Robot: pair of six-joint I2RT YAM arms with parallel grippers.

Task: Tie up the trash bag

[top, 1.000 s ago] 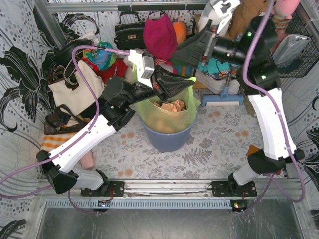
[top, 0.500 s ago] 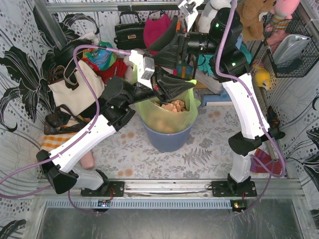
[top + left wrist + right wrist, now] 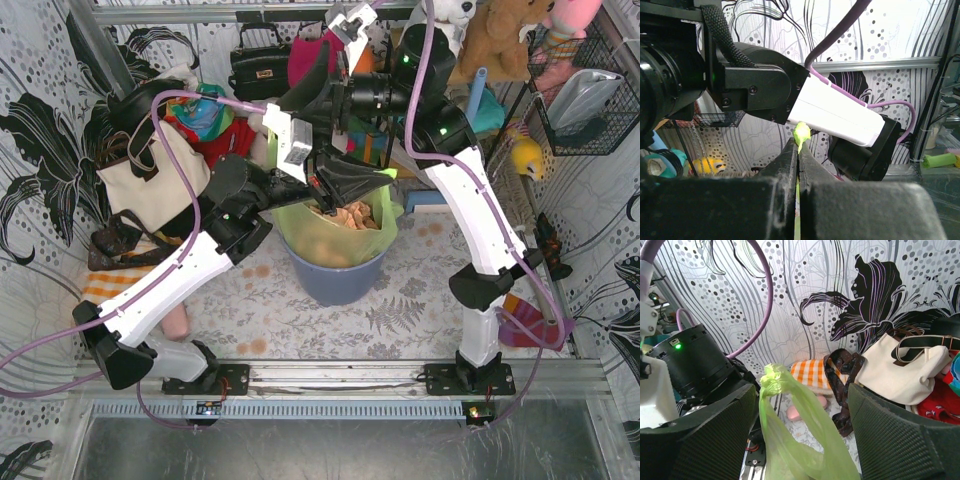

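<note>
Thin translucent light-green trash bag: sat in round blue-grey bin, mouth unknotted. Left gripper pinched strip of bag rim. Right gripper spread wide, straddled raised flap. Tying judged barely begun; knot outstanding.

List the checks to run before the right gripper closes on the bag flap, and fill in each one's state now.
1. The left gripper is shut on a strip of the trash bag: ok.
2. The right gripper is open: ok.
3. The flap stands between the right gripper's fingers: ok.
4. That flap is separate from the strip the left gripper holds: cannot tell.
5. The bag's bottom sits in the bin: ok.
</note>
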